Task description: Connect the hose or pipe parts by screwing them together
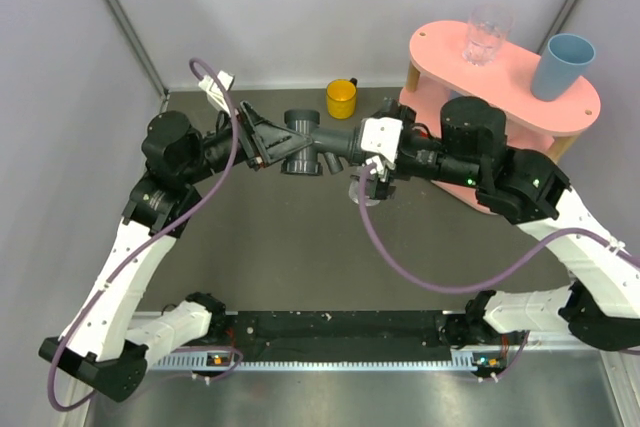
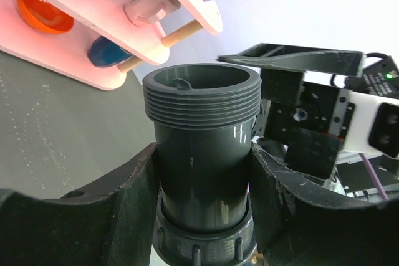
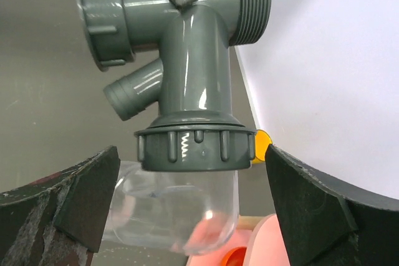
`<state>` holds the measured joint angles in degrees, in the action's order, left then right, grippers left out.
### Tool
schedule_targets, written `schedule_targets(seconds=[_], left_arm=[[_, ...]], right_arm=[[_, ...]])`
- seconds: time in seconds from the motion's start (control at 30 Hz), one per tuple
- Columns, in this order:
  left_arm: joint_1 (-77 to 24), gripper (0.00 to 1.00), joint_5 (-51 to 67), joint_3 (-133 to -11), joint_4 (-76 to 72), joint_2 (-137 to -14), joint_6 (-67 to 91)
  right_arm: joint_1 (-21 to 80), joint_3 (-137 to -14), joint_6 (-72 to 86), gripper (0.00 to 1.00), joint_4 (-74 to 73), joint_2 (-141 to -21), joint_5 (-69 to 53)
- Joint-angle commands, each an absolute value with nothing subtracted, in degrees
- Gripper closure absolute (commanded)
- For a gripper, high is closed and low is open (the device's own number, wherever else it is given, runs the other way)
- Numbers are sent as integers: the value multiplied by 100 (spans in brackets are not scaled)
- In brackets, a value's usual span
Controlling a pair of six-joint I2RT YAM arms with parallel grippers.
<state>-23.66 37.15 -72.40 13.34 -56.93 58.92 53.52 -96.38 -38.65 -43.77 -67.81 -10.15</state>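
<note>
The pipe fitting (image 1: 300,144), a dark grey T-shaped piece, is held up off the table (image 1: 300,267), between the two arms and toward the far side. On the left, the left jaws are closed partway onto its straight barrel, one pad pressed to each side, and the threaded end (image 2: 202,95) stands free beyond them. A ribbed grey collar (image 3: 194,149) is seated on the branch of the T, and a separate clear cup is on the table beyond it. Whether the collar is screwed fully home cannot be told. On the right, the right jaws are spread wide on either side of the collar; it is not touched and nothing is held. Farther right, a pink shelf (image 1: 520,112) carries a drinking glass (image 1: 487,35) and a blue cup (image 1: 562,65).

The parts are judged to be light, rigid plastic. The barrel is glossy and likely to slip under a twisting load, so a firm hold is needed there. The ribbed collar is judged the best place to be gripped for turning, since its ribs give purchase. The clear cup's wall looks thin and is better not squeezed.
</note>
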Motion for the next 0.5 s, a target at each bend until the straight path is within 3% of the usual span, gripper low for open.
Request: schedule_targets(seconds=[0.0,0.07,0.27,0.47], left_arm=[[-2373,100,3964,-7725,1142,-5686,6292],[-2373,100,4095,-7787,1186,-5739,6372],[-2373,100,4262,-7717,1222,-5810,6293],[-2373,100,4404,-7647,1441,-5985,6232]], right_arm=[[5458,-9642,-4289,6,-4078,-6908,-686],[5458,-9615,-4333,9,-4078,-6934,-668],[5476,-9633,-4219,29,-3929,-6926,-834],[5493,-9598,-4034,31,-3779,-6899,-914]])
